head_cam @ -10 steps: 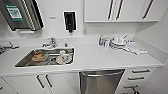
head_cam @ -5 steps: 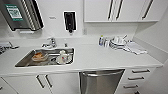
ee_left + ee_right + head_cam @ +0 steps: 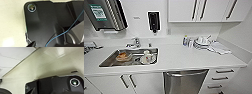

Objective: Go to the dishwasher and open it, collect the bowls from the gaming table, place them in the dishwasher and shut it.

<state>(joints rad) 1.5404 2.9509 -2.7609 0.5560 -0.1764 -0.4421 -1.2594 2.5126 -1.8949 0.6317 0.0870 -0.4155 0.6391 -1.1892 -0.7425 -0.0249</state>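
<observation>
From the head view, the dishwasher (image 3: 185, 81) sits shut under the white countertop (image 3: 184, 58), its brushed-steel front facing the robot and its bar handle (image 3: 186, 73) running level along the top edge, parallel to the counter's front. White drawers (image 3: 220, 78) flank it on one side, white cabinet doors (image 3: 126, 81) on the other. Above the doors a steel sink (image 3: 109, 61) holds an orange-patterned dish (image 3: 122, 56) and a pale mug (image 3: 147, 57), with a chrome tap (image 3: 135, 42) behind. Stacked white dishes (image 3: 202, 42) and a folded cloth (image 3: 219, 47) lie farther along the counter. A black soap dispenser (image 3: 153, 21) and a paper-towel dispenser (image 3: 105, 15) hang on the wall.

In the left wrist view, a thin blue cable (image 3: 65, 32) curves across the robot's dark plate, over pale speckled floor (image 3: 11, 25). I cannot tell how that hand's fingers stand.

In the right wrist view, glossy pale floor (image 3: 50, 64) meets white cabinet fronts. That hand's fingers cannot be made out either.
</observation>
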